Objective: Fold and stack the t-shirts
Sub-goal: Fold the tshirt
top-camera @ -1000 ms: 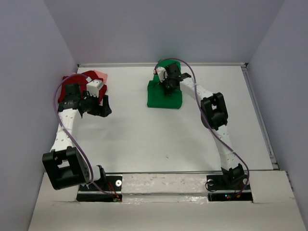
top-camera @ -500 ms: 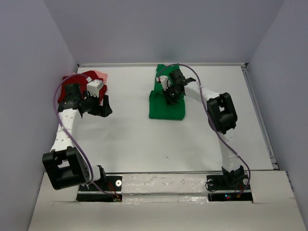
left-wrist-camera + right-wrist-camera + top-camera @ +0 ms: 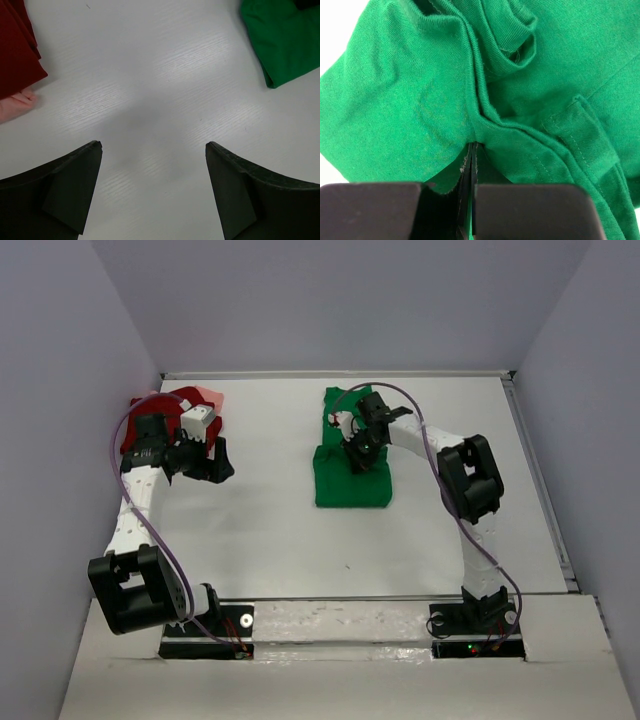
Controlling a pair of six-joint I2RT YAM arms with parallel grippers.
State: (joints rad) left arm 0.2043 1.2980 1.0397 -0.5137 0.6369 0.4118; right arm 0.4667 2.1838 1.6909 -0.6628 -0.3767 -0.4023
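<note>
— What's changed?
— The right hand (image 3: 358, 452), pinched shut on a fold of the green t-shirt (image 3: 352, 488), has dragged it nearer the arm bases. The cloth now stretches longer across the middle of the desk (image 3: 290, 535).
— And the left hand (image 3: 220, 460)?
— It's unmoved, wide and empty, beside the dark red t-shirt (image 3: 128, 435) and pale pink t-shirt (image 3: 209, 398) at the far left. I'd judge the green one is mid-fold, with stacking still to come.

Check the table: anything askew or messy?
The green t-shirt mid-table looks uneven: folds bunched where the shut right claw pinches it, a narrow strip sticking out toward the far edge. The dark red t-shirt and pale pink t-shirt overlap far-left, partly hidden. Nothing spilled or torn.
</note>
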